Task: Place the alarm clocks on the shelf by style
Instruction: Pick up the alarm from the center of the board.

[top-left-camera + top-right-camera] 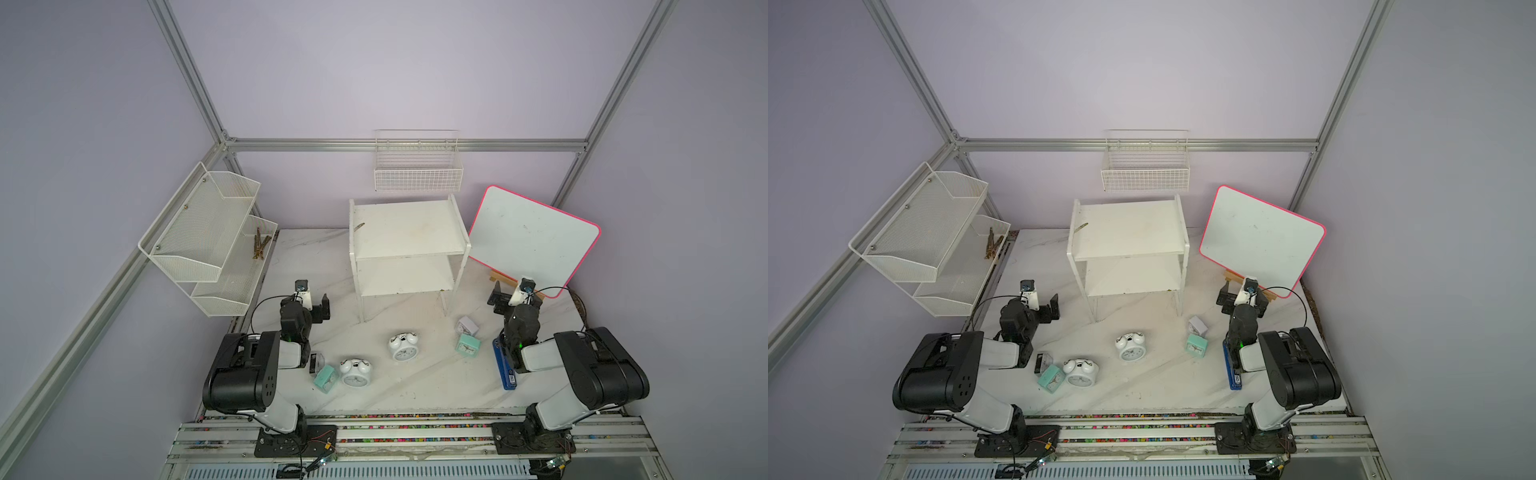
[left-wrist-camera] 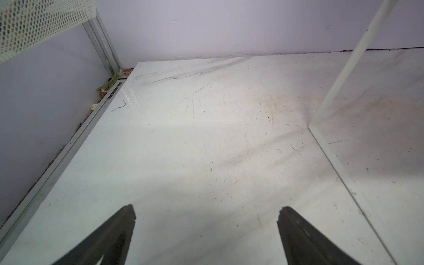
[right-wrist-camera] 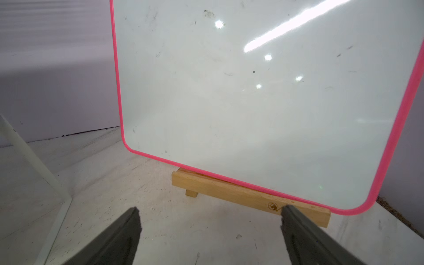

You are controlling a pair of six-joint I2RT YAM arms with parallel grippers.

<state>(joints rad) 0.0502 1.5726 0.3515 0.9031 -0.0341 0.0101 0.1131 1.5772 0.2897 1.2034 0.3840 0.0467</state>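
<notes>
Arms: nearest and biggest. The left claw [image 2: 206,212] hangs over bare bench [image 2: 206,137] beside the shelf [image 2: 349,66], and the right claw [image 3: 210,211] faces the whiteboard [image 3: 252,91] on its wooden stand [image 3: 229,192]. Both claws stand wide with nothing between the jaws.
Bench: everything to be sorted lies on it, in front of the shelf. Nothing is shelved, so the sorting looks not yet begun.
Shelf: two boards, both bare but for a brown scrap [image 1: 359,226] at the upper board's left edge. One board per style seems the tidy plan.
Blue bar [image 1: 508,370]: lies partly under the right arm. It is no timepiece and is best left alone.
Middle round clock [image 1: 403,347]: lies apart from the rest, seemingly on its back. It looks the easiest first pick; close across the body, I judge, not the bells.
Left round clock [image 1: 354,372]: close against a mint clock [image 1: 325,379]; whether they touch I cannot tell.
Left square pair: that mint clock and the clear-black clock [image 1: 316,362] crowd by the left arm. A straight descent from above probably suits them.
Right square pair: the second mint clock [image 1: 468,345] and the lilac-white clock [image 1: 467,325] sit just beside each other, near the right arm, which likely serves them best.
</notes>
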